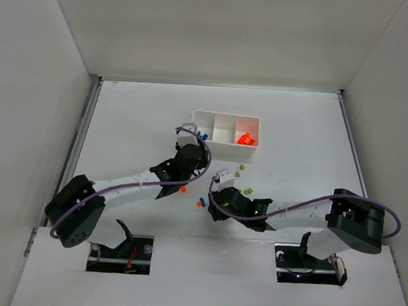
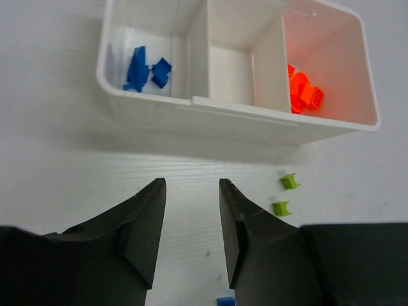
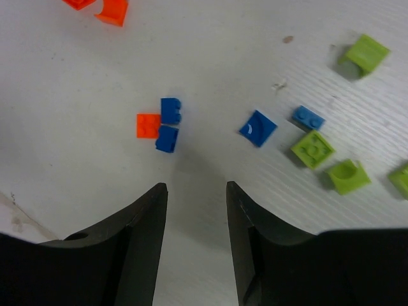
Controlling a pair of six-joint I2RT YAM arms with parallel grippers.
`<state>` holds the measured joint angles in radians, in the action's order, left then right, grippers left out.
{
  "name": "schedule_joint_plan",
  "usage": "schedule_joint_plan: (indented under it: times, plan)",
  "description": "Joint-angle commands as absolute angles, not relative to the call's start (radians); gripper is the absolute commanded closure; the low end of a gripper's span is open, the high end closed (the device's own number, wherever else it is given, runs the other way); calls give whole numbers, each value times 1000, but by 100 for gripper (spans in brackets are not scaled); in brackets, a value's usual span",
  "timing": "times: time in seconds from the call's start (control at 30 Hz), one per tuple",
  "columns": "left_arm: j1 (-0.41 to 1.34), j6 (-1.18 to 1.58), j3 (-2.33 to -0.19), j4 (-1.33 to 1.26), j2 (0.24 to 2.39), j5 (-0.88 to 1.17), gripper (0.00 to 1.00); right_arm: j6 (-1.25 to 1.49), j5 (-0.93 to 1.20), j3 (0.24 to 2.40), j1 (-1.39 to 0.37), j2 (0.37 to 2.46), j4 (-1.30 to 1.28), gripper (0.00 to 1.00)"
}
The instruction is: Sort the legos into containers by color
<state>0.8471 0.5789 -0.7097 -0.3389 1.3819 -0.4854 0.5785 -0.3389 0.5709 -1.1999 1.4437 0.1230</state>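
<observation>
Gaping left gripper faces tray, seemingly apart.

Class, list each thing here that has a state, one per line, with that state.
Left gripper: open, empty.
Right gripper: open, empty.
Left compartment: holds blue legos.
Middle compartment: empty.
Right compartment: holds orange-red legos.
Loose legos: unsorted, on the table.
</observation>
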Motion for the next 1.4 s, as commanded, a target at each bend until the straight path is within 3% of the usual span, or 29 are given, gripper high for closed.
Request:
schedule_joint_plan:
  times: [0.0, 0.27, 0.47, 0.63, 0.87, 1.1, 1.37]
  plan:
    - [829, 604, -622, -370, 1246, -560, 63, 537, -313, 656, -1216, 1517, 172, 52]
    - [769, 638, -485, -272, 1014, -560, 62, 522, -347, 733, -1219, 1643, 140, 58]
    - [731, 660, -422, -192, 905, -548, 61, 508, -425, 773, -1217, 1666, 92, 74]
    - [719, 687, -379, -115, 847, -545, 61, 491, -443, 795, -1217, 1628, 32, 80]
    - [774, 713, -348, -25, 839, -561, 63, 466, -382, 819, -1191, 1533, 40, 81]
    - [864, 744, -328, 28, 851, -637, 65, 370, -367, 960, -1046, 1526, 84, 81]
    - [936, 782, -327, 11, 933, -650, 65, 321, -322, 1184, -849, 1676, 156, 81]
